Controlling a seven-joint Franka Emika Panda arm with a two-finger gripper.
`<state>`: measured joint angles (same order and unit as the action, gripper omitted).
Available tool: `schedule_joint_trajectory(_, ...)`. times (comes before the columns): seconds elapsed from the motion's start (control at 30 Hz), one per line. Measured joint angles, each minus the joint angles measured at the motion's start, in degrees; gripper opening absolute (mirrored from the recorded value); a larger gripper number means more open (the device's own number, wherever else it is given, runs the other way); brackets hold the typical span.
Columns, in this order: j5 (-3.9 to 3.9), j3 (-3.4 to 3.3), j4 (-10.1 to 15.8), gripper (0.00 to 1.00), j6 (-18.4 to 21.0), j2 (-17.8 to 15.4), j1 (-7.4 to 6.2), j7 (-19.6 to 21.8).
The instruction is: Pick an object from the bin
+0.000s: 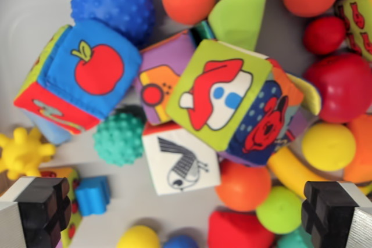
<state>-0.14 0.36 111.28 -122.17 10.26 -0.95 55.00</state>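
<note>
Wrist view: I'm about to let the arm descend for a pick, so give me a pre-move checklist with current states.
1. Jaws open: ok, the gripper shows both fingertips far apart at the bottom corners.
2. Nothing held already: ok, the gap is clear.
3. Target under the jaws: ok, the bird cube lies roughly between them.
4. Target free on top: not ok, the mushroom cube overlaps its upper edge.
5. Room for fingertips: cannot tell; teal bumpy ball and an orange ball crowd its sides.
6. Height above the toys: cannot tell from one view.
</note>
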Motion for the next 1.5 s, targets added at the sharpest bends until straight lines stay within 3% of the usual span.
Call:
schedule_joint_trajectory(0.53,0.00,0.00,0.3,1.00,-3.3,3.4,-3.35,16.3)
schedule_joint_trajectory(1.33,0.20,-0.45,-1.9,1.00,-9.1,11.9,-10.09,48.6)
schedule_joint_trajectory(1.5,0.23,-0.48,-2.0,1.00,-11.0,13.9,-10.64,50.5)
